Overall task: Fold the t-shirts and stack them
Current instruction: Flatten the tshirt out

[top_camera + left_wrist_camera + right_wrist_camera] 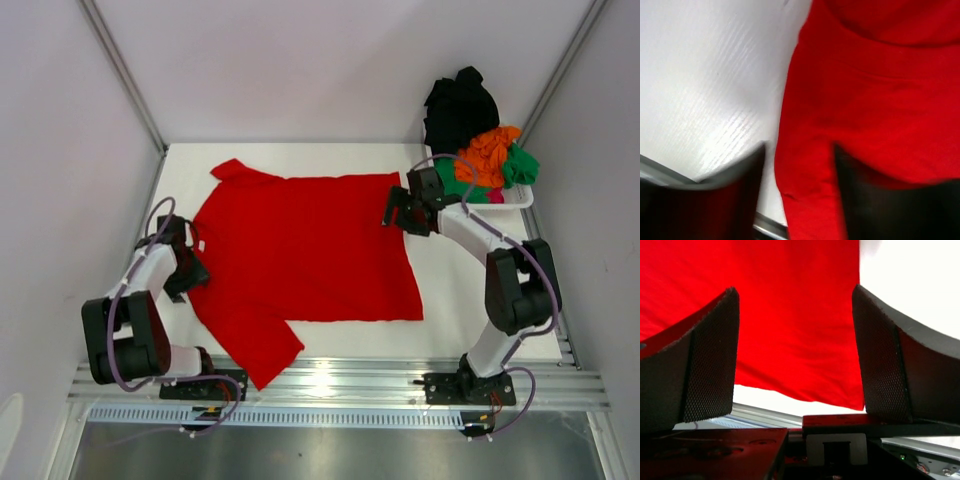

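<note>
The large red t-shirt lies spread flat on the white table. My left gripper is low at its left edge, near the sleeve. In the left wrist view the gripper is open, with its blurred dark fingers on either side of a strip of the red t-shirt. My right gripper hovers over the shirt's right edge. In the right wrist view the gripper is wide open and empty above the red t-shirt. The black, orange, green and pink shirts are piled at the back right.
A white plastic basket at the back right holds the pile of shirts. A metal rail runs along the table's near edge. Grey walls close in the left, back and right sides.
</note>
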`<state>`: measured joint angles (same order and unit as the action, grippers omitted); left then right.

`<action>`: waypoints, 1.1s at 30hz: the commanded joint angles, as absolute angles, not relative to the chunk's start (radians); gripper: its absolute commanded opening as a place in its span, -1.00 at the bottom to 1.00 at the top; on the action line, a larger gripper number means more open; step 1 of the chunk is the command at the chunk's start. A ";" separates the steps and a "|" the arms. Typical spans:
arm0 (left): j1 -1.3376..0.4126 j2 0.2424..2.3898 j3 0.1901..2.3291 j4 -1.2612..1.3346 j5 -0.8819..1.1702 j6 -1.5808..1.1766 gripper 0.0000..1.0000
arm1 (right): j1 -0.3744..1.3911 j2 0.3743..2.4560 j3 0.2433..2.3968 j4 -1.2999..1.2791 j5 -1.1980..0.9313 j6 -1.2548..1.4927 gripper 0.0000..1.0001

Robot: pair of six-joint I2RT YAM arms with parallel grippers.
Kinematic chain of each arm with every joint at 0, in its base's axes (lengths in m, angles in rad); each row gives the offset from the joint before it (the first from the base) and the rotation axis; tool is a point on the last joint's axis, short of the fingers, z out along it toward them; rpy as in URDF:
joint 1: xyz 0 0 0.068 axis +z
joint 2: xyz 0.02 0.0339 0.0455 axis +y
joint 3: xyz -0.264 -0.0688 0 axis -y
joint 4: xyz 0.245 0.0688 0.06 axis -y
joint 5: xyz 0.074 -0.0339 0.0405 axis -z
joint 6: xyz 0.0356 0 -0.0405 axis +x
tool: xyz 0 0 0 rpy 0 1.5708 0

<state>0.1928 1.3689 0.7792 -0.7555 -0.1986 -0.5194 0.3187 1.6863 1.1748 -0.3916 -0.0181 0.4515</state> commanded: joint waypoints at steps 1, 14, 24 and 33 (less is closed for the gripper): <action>0.193 1.299 0.842 -0.776 -0.157 -0.454 0.37 | 0.328 1.758 1.299 -0.344 -0.012 0.427 0.62; 0.155 1.457 1.289 -0.448 0.110 -0.670 0.15 | 0.281 2.322 1.931 -0.368 0.083 0.328 -1.00; 0.124 1.941 1.503 -0.219 0.242 -1.046 0.00 | 0.233 2.497 2.101 -0.413 0.051 0.364 -1.00; 0.089 2.161 1.781 -0.310 0.141 -1.123 0.20 | 0.219 2.530 2.164 -0.399 -0.038 0.388 -1.00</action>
<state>0.0978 2.1300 1.7065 -0.3138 0.1722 -1.0496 0.2180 2.5103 2.1208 -0.3908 0.0021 0.3733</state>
